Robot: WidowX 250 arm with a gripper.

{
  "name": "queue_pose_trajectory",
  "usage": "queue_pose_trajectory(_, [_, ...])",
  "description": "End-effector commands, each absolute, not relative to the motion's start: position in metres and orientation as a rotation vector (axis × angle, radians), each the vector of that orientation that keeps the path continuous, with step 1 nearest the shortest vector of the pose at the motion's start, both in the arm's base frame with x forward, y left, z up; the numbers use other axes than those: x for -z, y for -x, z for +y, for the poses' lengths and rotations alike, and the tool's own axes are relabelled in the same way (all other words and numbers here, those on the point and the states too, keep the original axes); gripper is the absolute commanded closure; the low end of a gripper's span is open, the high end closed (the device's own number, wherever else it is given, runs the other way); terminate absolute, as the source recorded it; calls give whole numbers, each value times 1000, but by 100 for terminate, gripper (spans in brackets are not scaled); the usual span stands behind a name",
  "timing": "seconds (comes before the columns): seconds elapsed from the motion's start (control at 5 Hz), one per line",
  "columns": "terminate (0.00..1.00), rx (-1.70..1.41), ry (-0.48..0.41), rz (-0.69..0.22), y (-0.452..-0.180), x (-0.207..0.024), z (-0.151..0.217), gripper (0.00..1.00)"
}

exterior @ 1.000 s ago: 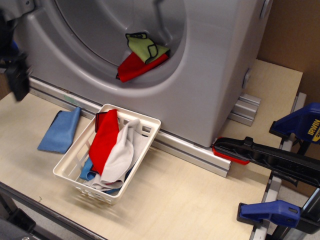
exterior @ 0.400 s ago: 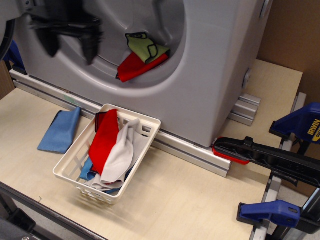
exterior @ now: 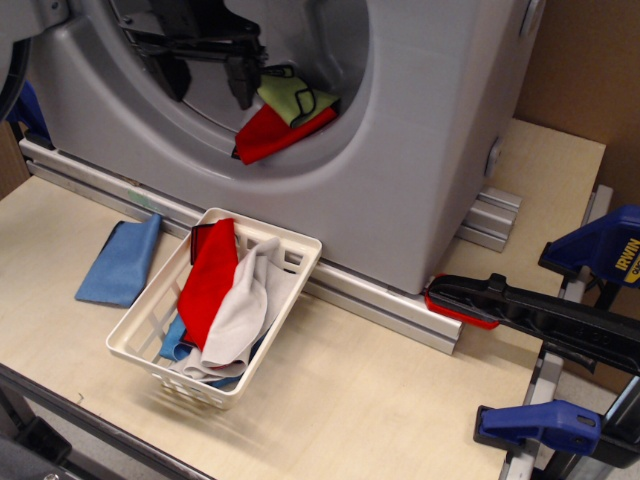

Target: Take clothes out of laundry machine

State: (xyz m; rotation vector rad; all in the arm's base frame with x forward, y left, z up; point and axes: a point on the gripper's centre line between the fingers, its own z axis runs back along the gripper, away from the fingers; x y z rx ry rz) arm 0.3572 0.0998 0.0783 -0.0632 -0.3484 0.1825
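The silver-grey laundry machine (exterior: 430, 150) fills the back of the view, its round drum opening facing me. Inside, at the drum's lower rim, a bright red cloth (exterior: 272, 132) lies under a lime-green cloth with black edging (exterior: 290, 96). My black gripper (exterior: 210, 85) hangs in the drum opening, just left of the two cloths. Its fingers (exterior: 243, 88) are spread apart, open and empty; the right finger is close to the green cloth's left edge.
A white basket (exterior: 290, 285) on the wooden table below the drum holds a longer red cloth (exterior: 208, 283), a white cloth (exterior: 243, 310) and blue cloth. A blue cloth (exterior: 122, 260) lies flat at its left. Clamps (exterior: 540, 318) stand at the right edge.
My gripper has swung from the far left edge rightward and up into the drum opening, stopping beside the cloths. The cloths and the basket have not moved.
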Motion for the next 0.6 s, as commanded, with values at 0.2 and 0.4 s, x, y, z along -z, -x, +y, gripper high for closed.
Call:
queue_pose_trajectory(0.2, [0, -9, 57, -460, -395, -110, 71, 0])
queue_pose_trajectory(0.4, [0, 14, 64, -443, -401, -105, 64, 0])
